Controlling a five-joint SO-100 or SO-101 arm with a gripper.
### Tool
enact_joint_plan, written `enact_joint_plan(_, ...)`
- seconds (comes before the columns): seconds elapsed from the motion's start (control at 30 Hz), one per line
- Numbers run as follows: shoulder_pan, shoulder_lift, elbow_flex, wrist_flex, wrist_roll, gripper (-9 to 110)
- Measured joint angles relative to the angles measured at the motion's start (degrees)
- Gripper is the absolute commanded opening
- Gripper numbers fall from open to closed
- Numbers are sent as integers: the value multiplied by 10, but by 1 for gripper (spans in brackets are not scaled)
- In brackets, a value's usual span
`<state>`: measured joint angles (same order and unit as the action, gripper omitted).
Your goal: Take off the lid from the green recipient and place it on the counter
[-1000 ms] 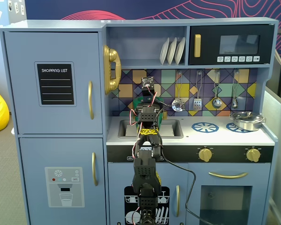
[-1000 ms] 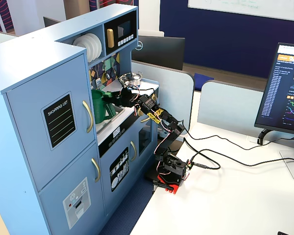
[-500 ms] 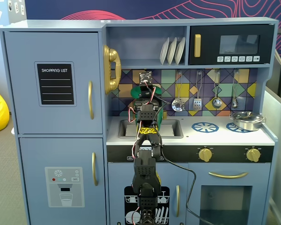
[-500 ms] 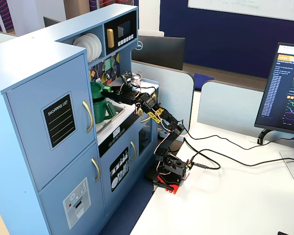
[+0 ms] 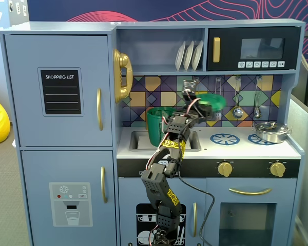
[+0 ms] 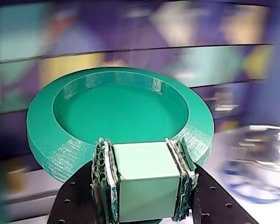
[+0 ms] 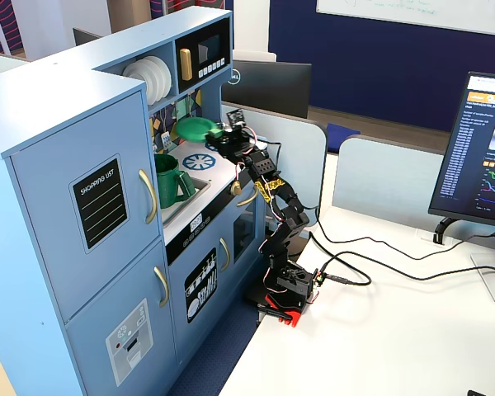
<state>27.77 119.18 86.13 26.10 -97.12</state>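
Wrist view: gripper (image 6: 144, 179) clamps the tab of the lid (image 6: 119, 114), held up in the air.
Lid: above the bench (image 5: 236, 148), right of the recipient (image 5: 158, 126).
Recipient: open, by the sink (image 5: 139, 140).
Pot: (image 5: 271, 131) far right.

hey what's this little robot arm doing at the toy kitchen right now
The arm's gripper is shut on the tab of the green lid and holds it in the air above the counter, clear of the green recipient. That container stands open by the sink, to the lid's left in a fixed view. A silver pot sits on the far right burner. The lid has not been set down yet.
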Motion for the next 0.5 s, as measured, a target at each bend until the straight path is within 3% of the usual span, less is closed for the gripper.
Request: enact_joint_plan(0.5,54,-21,251,-186,3,0)
